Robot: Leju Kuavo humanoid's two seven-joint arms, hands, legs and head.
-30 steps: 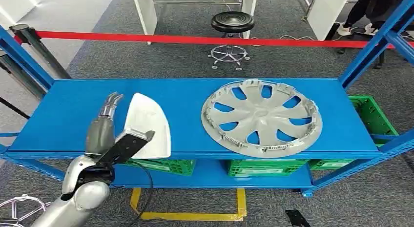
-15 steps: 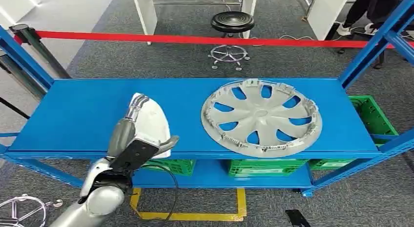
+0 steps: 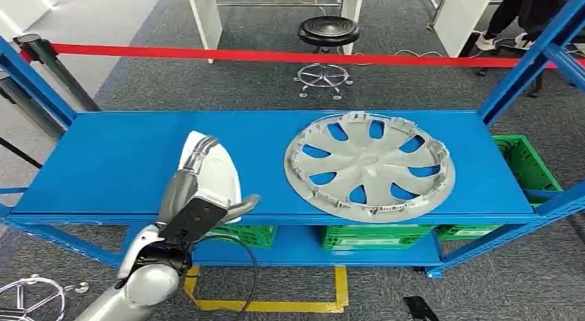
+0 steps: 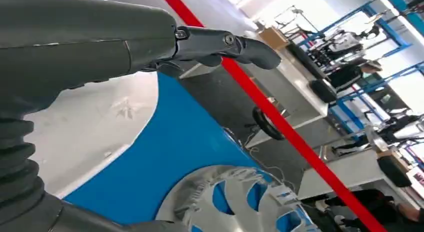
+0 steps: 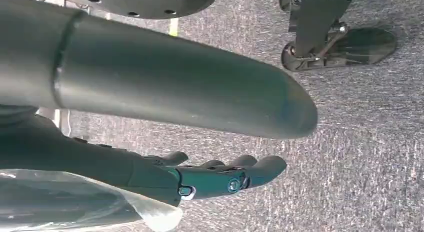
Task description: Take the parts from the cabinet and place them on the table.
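Where the blue shelf carries a grey wheel cover, left hand rests fingers-spread on white part; right hand hangs released; green crates below.

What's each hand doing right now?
Left hand: open, fingers laid over the white part, thumb out to the side; no grip visible.
Right hand: open, holding nothing, hanging above the floor.
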